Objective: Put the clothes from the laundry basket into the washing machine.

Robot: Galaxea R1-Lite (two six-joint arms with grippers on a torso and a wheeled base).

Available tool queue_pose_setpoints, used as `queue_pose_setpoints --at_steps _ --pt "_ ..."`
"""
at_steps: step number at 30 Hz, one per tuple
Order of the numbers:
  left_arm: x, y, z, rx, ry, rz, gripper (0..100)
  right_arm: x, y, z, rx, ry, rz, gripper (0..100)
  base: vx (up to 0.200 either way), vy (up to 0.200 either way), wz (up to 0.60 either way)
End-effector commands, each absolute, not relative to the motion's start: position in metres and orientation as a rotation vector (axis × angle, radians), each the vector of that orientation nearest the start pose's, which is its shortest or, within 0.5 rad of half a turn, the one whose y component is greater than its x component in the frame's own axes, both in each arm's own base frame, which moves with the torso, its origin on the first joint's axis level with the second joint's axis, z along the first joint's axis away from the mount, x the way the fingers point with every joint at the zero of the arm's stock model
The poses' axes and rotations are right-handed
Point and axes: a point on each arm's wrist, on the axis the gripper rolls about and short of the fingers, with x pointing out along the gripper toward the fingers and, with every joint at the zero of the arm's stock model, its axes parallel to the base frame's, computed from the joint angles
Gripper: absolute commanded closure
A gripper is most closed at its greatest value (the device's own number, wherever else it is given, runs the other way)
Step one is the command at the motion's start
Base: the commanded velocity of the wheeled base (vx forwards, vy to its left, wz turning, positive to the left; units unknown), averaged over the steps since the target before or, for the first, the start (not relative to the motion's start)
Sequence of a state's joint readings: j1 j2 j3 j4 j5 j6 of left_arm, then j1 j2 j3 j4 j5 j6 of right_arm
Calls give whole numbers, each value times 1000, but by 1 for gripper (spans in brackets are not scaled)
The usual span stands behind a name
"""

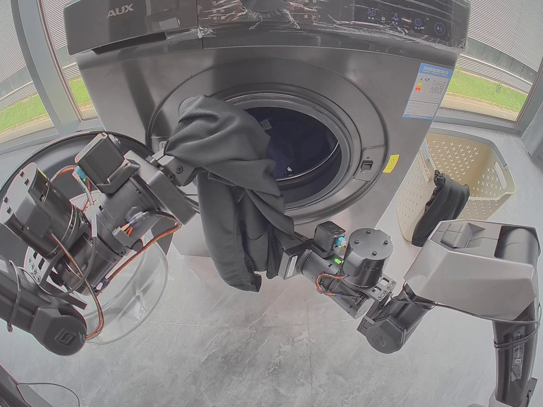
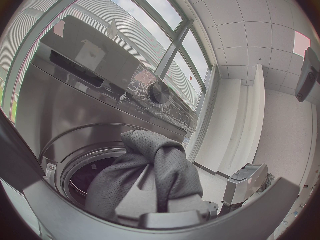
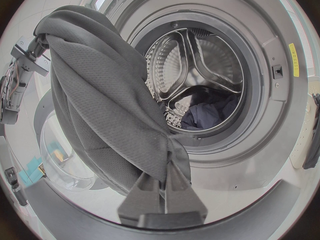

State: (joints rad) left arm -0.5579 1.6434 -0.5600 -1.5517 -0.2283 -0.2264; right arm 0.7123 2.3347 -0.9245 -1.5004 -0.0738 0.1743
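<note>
Grey stone floor, glazing behind washing machine (image 1: 339,80), glass door (image 1: 130,289) swung open toward the robot's left. Holding dark grey garment (image 1: 226,159) across the left half of drum opening (image 1: 305,148), all of it outside the drum. Left tool (image 1: 180,162) clamped on the upper corner, up by the rim's upper left. Right tool (image 1: 278,250) pinched together on a lower fold, low and just in front of the bottom lip. Loose tail drooping below right tool, off the floor. Dark blue item (image 3: 206,114) lying in the drum bottom. Laundry basket (image 1: 481,165) just right of the machine, another dark piece (image 1: 441,204) draped over its near rim.

Judging by this: mid-load, garment at the mouth, not in yet. Next probably calls for driving both tools forward and rightward through the opening, right tool leading to carry the lower fold over the lip, then letting go inside. Risk: tail catching on the gasket or left hanging outside; tight clearance for left tool at the rim.
</note>
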Motion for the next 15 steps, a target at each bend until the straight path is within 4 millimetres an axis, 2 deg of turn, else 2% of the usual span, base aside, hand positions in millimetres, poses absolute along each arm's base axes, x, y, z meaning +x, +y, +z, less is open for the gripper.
queue_pose_setpoints --at_steps 1,2,5,9,10,15 --pt "222 -141 223 -288 -374 -808 100 303 254 92 215 -61 635 100 0 0 0" --pt "223 -140 223 -287 -373 -805 100 302 253 94 215 -62 636 100 0 0 0" --pt "229 -133 222 -276 -373 -772 100 289 231 116 216 -77 613 100 0 0 0" --pt "234 -126 220 -271 -367 -749 100 283 211 129 205 -93 581 100 0 0 0" --pt "240 -122 216 -264 -357 -727 100 279 198 140 203 -118 564 100 0 0 0" --pt "248 -118 209 -256 -330 -703 100 272 178 170 209 -205 566 100 0 0 0"
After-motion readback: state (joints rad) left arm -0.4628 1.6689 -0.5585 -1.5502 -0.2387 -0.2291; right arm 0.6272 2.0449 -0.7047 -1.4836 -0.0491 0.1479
